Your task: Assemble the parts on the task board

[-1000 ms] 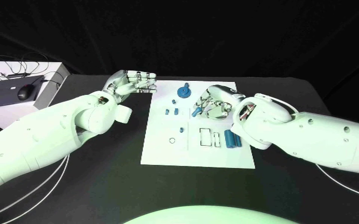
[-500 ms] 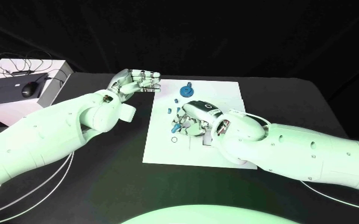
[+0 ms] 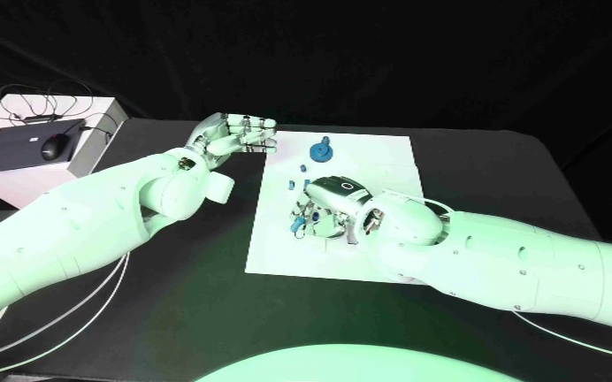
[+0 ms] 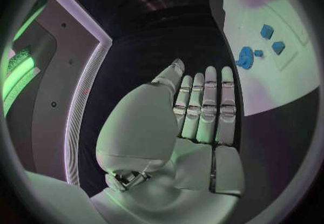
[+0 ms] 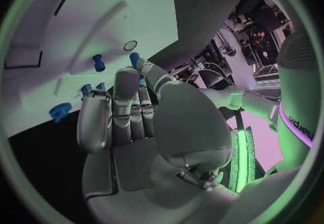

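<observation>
**A:** What is hard to make out?

**B:** The right hand (image 3: 329, 201) lies over the middle of the task board (image 3: 383, 156) and hides the slots beneath it. A small blue part (image 3: 301, 219) sits at its fingertips; I cannot tell whether the fingers pinch it or only touch it.

**A:** What does the board carry?

**B:** It is a white plate on the black worktop (image 3: 497, 161). A blue gear-like part (image 3: 319, 149) stands near its far edge, and small blue pieces (image 3: 303, 170) lie between that gear and the right hand.

**A:** And the left hand?

**B:** The left hand (image 3: 233, 136) hovers just beside the board's far left corner, fingers straight and side by side, holding nothing.
</observation>
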